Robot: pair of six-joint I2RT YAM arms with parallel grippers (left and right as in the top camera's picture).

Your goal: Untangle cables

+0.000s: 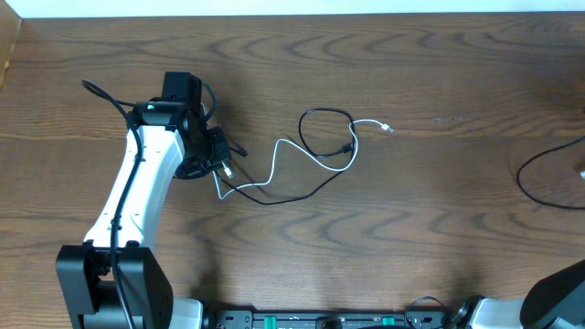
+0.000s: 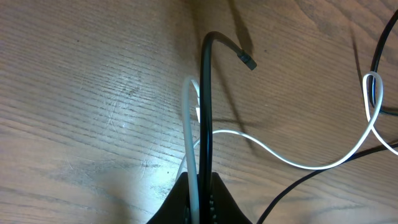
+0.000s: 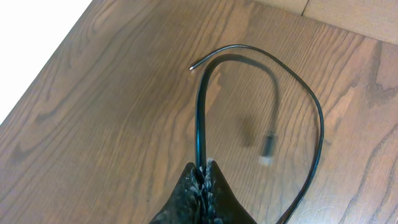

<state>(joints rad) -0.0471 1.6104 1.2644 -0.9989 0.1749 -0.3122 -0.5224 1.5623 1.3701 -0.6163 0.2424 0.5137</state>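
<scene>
The left arm (image 1: 137, 183) reaches across the left part of the wooden surface (image 1: 439, 238). The left end effector (image 2: 200, 190) is closed, and two cords pass side by side between its fingers: the white cable (image 2: 292, 163) and a black cable (image 2: 206, 112). The black cable arcs upward from the grip and ends in a small dark plug above the surface. The white cable snakes rightward across the middle of the surface, crossing the black loops there, and ends in a small plug right of centre. At the far right, the right end effector (image 3: 202, 177) is clamped on a second black cable (image 3: 199, 118). This cable rises from the fingers, bends over and hangs down; its plug is blurred.
</scene>
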